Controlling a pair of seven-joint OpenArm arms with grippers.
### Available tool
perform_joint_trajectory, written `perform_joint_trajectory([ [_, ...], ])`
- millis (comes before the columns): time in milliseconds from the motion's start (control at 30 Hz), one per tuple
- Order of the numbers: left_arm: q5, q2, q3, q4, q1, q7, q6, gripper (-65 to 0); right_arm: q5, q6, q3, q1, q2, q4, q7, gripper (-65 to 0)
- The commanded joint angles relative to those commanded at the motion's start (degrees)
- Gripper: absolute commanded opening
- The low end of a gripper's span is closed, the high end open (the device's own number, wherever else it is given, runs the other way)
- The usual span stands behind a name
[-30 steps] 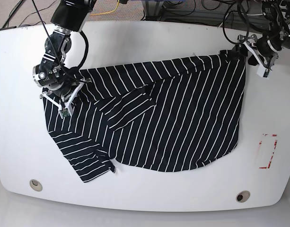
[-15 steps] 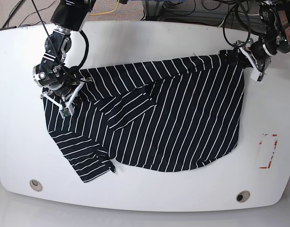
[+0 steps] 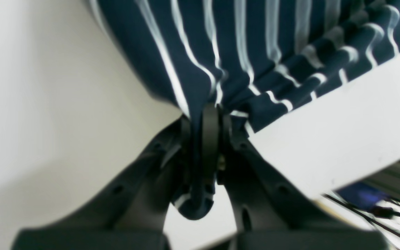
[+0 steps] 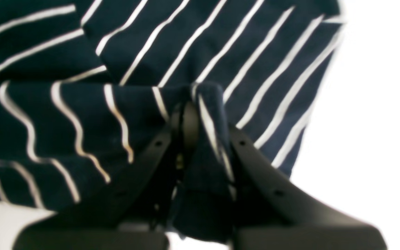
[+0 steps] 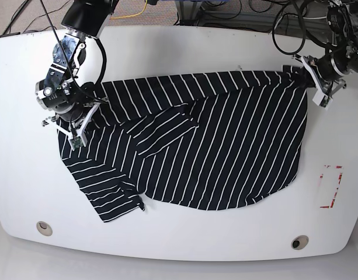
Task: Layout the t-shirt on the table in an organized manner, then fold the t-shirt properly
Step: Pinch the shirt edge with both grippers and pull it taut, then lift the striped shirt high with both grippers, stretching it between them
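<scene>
Across tabletop [image 5: 179,52] t-shirt [image 5: 225,151] lay half spread; left gripper [image 5: 309,74] at 2 o'clock, right gripper [image 5: 70,125] at 9, each pinching cloth. Sleeve rumpled; folding not begun.

The black two-fingered left gripper [image 5: 310,81] sits at the base view's upper right, jaws clamped on the soft black white-striped t-shirt [image 5: 225,151]. The matching right gripper [image 5: 73,131] at the left points downward, likewise pinching cloth.
</scene>
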State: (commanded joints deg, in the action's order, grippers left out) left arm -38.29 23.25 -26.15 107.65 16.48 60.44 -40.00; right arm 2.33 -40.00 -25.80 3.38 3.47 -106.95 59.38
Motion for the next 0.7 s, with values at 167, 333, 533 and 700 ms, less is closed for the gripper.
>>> perform_joint_trajectory([
  [167,-0.09,2.11,0.0,1.05,-7.56,7.38,1.45,-64.2,0.0,0.0,0.09,0.7,0.0,-3.69,2.37,-64.7],
  [333,-0.09,2.55,0.0,1.32,-15.3,13.63,1.63,-64.2,0.0,0.0,0.09,0.88,0.18,-6.95,4.92,-64.7],
  [533,-0.09,2.55,0.0,1.32,-21.19,16.09,1.8,-64.2,0.0,0.0,0.09,2.37,0.18,-8.18,5.89,-64.7],
  [700,0.0,2.11,1.41,0.97,-26.9,16.09,1.98,-64.2,0.0,0.0,0.18,7.12,0.35,-7.91,5.89,-64.7],
])
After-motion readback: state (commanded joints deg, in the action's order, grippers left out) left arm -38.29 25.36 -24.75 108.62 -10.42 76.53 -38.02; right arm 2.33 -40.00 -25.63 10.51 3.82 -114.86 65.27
